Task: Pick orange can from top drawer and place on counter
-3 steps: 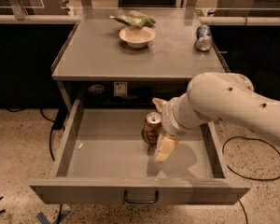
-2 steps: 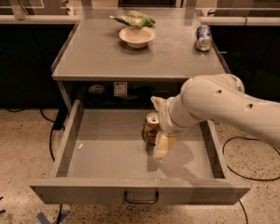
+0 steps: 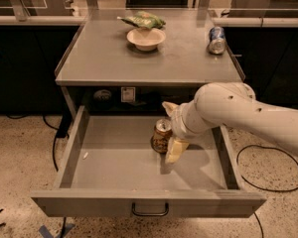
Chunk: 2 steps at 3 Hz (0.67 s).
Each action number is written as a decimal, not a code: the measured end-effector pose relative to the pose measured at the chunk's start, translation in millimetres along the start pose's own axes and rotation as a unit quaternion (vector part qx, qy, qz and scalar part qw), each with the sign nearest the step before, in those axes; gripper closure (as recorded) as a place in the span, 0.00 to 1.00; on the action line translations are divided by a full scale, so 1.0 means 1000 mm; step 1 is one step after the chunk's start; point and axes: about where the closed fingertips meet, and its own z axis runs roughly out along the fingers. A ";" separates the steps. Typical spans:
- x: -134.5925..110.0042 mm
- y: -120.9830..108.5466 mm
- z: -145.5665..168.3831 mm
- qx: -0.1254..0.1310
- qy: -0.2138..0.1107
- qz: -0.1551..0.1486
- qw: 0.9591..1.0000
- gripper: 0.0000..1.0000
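Sitting upright on the floor of the open top drawer (image 3: 73, 148), a bit right of the middle, the orange can (image 3: 162, 137) had the gripper (image 3: 169, 132) right on it. One pale finger reached behind the can and the other sat in front, so the jaws looked spread around it rather than clamped; I couldn't tell if either pad was touching. My guess is the squeeze was the risky bit: the can looked nearer the fingertips than deep in the jaws, so a close from there could tip it or pinch only its edge. Lifting out was the other worry, since the counter (image 3: 114, 63) sat just above and its front lip could clip the can or the wrist. Up top, a white bowl (image 3: 146, 38), a green snack bag (image 3: 143, 20) and a blue-and-silver can (image 3: 217, 38) lying on its side crowded the back.
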 end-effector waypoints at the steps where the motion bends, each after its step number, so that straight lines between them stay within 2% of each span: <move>1: -0.011 0.009 -0.011 -0.004 0.002 -0.013 1.000 0.00; 2: -0.017 0.009 -0.009 -0.022 -0.003 -0.017 1.000 0.00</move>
